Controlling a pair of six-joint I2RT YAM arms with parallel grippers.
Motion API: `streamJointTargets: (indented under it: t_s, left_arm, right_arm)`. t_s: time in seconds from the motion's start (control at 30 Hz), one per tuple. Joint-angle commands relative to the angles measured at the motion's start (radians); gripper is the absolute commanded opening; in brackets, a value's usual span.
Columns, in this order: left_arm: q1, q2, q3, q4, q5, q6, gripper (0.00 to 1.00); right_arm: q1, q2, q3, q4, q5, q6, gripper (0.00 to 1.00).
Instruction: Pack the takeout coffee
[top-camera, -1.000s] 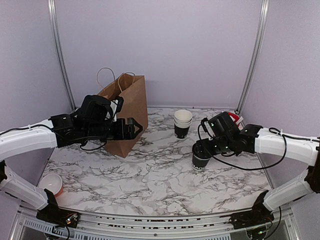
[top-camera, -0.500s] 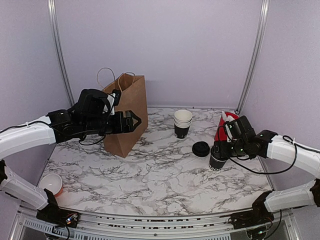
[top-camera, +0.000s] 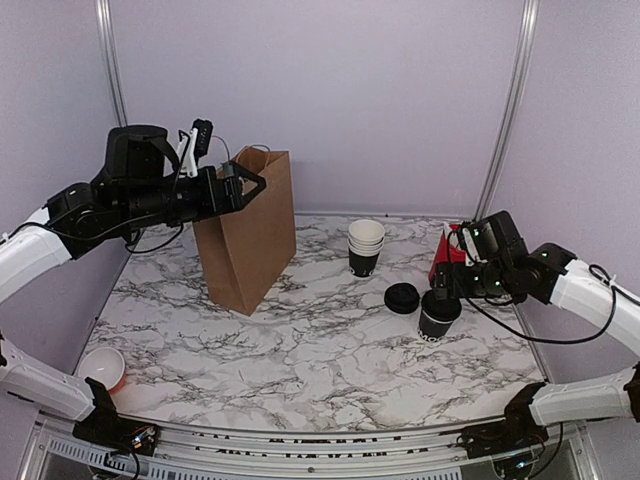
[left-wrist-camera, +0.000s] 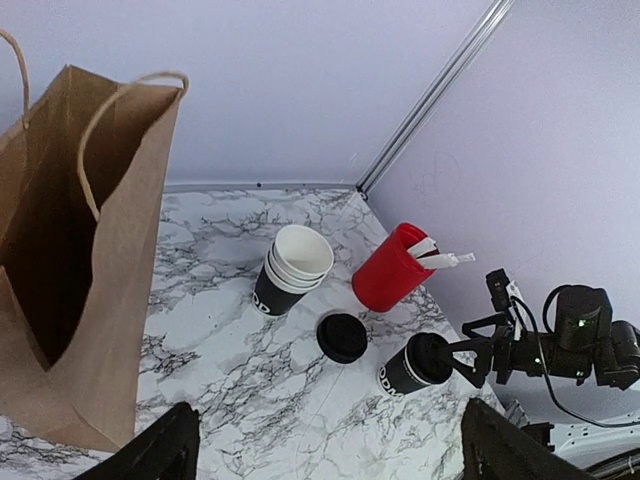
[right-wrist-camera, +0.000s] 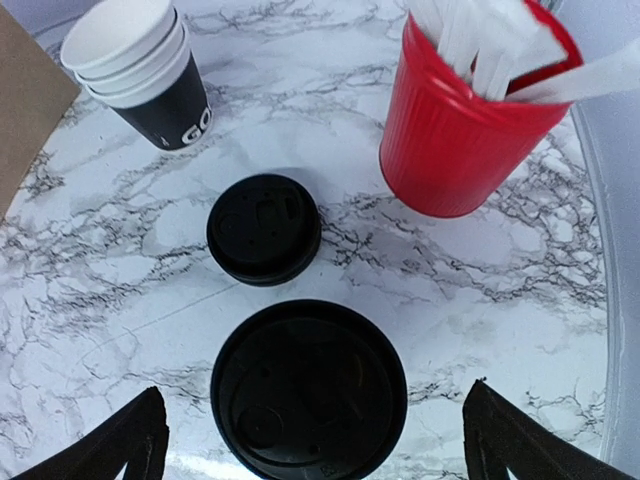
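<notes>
Coffee (top-camera: 438, 318) upright on the marble counter (top-camera: 300, 350), right of middle, black lid on, white print on its side. Just beside it, toward the back-left, a loose black lid (top-camera: 402, 297) flat on the counter, close to the coffee but apart from it. Farther back, a stack of lidless black cups (top-camera: 365, 247) with white rims, well apart from the coffee. Red cup (right-wrist-camera: 455, 140) of white sachets near the coffee on the side toward the back wall, partly hidden by the right arm in the top view.

Right end effector (top-camera: 447, 290) just by the coffee, on its right, fingers (right-wrist-camera: 120, 440) spread wide, one to each side of the lid. A strip of bare counter between each finger and the cup in the wrist view; clamped on nothing.

Left end effector (top-camera: 248, 183) raised at the back-left, about level with the rim of the brown paper bag (top-camera: 245, 235), fingers (left-wrist-camera: 150, 455) far apart, nothing between them. Bag upright at the back-left of the counter, mouth open, twine handles up, well apart from the coffee. Inside of the bag dark in the wrist view; contents impossible to tell.

Near the front-left corner, a small pot (top-camera: 100, 367), white inside, well apart from everything else.
</notes>
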Motion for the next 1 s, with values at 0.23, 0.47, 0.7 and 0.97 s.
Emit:
streamJointTargets:
  t_s: [0.23, 0.47, 0.7, 0.97]
  left_arm:
    - [0.357, 0.062, 0.330, -0.297, -0.114, 0.006, 0.94]
    - [0.459, 0.164, 0.373, -0.330, 0.076, 0.089, 0.87]
    - [0.497, 0.302, 0.508, -0.481, 0.122, 0.140, 0.73]
    - [0.495, 0.447, 0.573, -0.565, 0.132, 0.154, 0.63]
  right_arm:
    - [0.004, 0.141, 0.393, -0.065, -0.006, 0.004, 1.00]
    - [0.030, 0.161, 0.408, -0.035, -0.087, 0.002, 1.00]
    - [-0.008, 0.086, 0.358, -0.022, -0.202, -0.065, 1.00]
    - [-0.009, 0.084, 0.415, -0.018, -0.271, -0.141, 1.00]
